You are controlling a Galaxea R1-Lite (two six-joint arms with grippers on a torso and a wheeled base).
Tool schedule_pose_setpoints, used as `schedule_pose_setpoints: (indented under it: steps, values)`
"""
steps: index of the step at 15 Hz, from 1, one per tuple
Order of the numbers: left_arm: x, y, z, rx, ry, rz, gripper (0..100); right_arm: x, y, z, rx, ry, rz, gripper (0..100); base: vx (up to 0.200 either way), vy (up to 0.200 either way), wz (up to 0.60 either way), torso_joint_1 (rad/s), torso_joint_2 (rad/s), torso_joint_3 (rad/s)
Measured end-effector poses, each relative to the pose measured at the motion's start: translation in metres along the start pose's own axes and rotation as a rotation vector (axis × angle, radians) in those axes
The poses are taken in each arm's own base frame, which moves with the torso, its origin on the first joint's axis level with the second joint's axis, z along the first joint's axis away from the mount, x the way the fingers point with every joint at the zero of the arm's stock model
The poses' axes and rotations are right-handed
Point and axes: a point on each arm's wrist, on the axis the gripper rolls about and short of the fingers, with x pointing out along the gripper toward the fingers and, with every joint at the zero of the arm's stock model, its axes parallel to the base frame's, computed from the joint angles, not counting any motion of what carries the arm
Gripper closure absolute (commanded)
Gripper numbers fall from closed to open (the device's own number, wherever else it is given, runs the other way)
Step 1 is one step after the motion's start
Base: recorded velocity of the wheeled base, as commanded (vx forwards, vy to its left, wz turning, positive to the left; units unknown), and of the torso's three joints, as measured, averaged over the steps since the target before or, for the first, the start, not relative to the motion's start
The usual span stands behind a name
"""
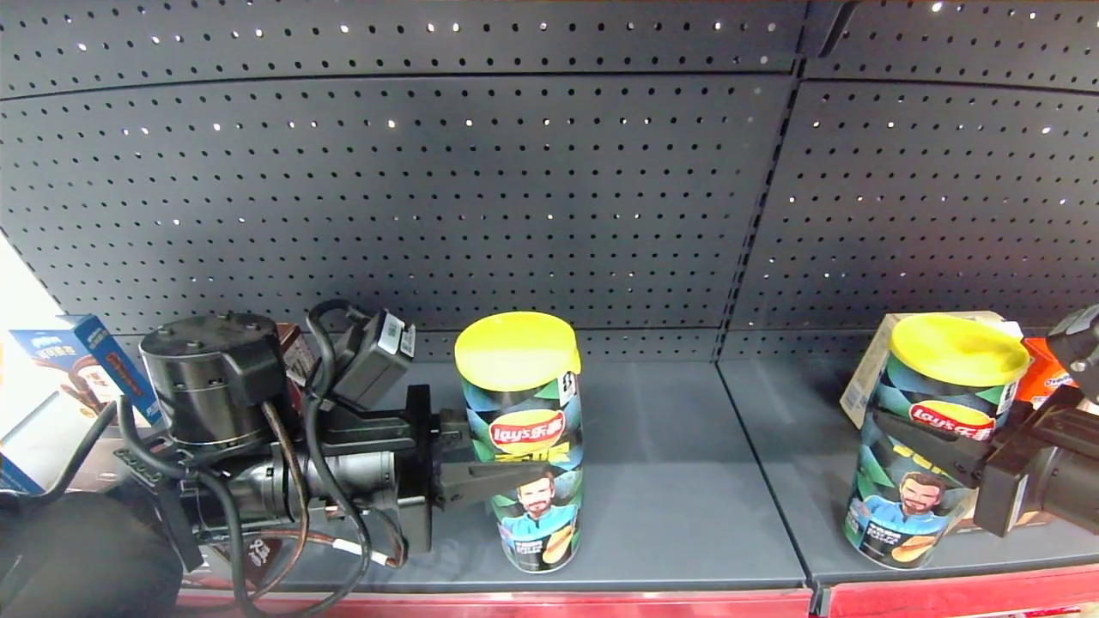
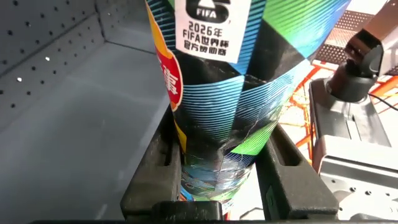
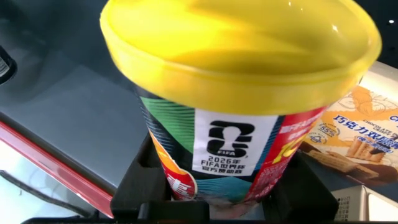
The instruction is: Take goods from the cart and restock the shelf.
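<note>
Student: Cans first. What shape and finish?

Tutor: Both are tall cylinders with a glossy printed wrap and a smooth yellow plastic lid. The left can (image 1: pixel 522 446) stands upright on the matte grey metal shelf (image 1: pixel 678 481). The right can (image 1: pixel 932 429) leans slightly, near the red front edge (image 1: pixel 601 601) and in front of a cream carton (image 1: pixel 863 369).

Student: And the jaws?

Tutor: The left gripper (image 2: pixel 221 180) clamps the left can at about mid-height between flat black fingers (image 2: pixel 155 180). The right gripper (image 3: pixel 217 193) grasps the right can likewise. A dark perforated panel (image 1: pixel 515 189) backs the shelf, and a blue carton (image 1: pixel 86 360) sits at the far left.
</note>
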Motion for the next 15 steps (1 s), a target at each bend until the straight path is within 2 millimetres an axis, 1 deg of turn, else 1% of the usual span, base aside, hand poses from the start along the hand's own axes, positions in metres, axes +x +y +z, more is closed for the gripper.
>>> schedule_pose_setpoints:
  steps: [5,8,15]
  values:
    - [0.007,0.006,-0.006,0.032,-0.029,0.002,100,0.000,0.000,0.000,0.000,-0.001,0.000,100,0.000,0.000,0.00,0.000,0.00,0.000]
    - [0.009,0.008,-0.017,0.005,-0.006,-0.001,100,0.000,0.000,0.000,0.000,-0.001,0.000,100,0.000,0.000,0.00,0.000,0.00,0.000]
    - [0.015,0.010,-0.025,-0.016,0.014,-0.012,100,0.001,0.000,0.000,0.000,0.001,0.000,100,0.000,0.000,0.00,0.000,0.00,0.000]
